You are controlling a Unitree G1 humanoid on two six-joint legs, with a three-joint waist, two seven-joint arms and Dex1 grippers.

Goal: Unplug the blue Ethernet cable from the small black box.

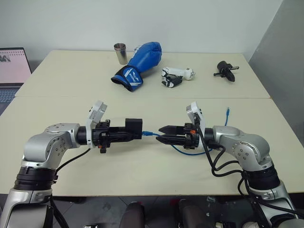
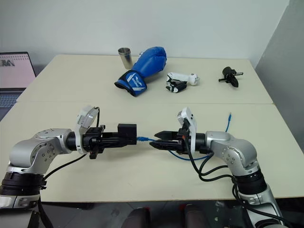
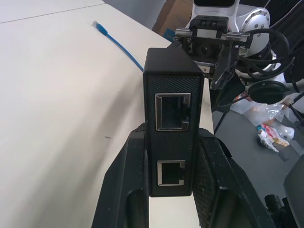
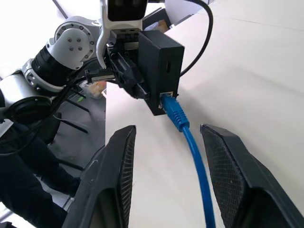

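Note:
My left gripper (image 1: 129, 135) is shut on the small black box (image 1: 133, 126) and holds it well above the table. In the left wrist view the box (image 3: 172, 90) stands between the fingers, with two empty ports facing the camera. The blue Ethernet cable (image 4: 192, 147) has its plug in a port on the far side of the box. From there it runs between the fingers of my right gripper (image 4: 167, 128), which is open, its pads clear of the cord. The cable loops under my right wrist, and its free end (image 1: 227, 113) lies on the table.
At the back of the table lie a blue boxing glove (image 1: 140, 64), a metal cup (image 1: 120, 53), a white and black device (image 1: 175, 76) and a black knobbed tool (image 1: 226, 70). A laptop (image 1: 12, 71) stands at the far left.

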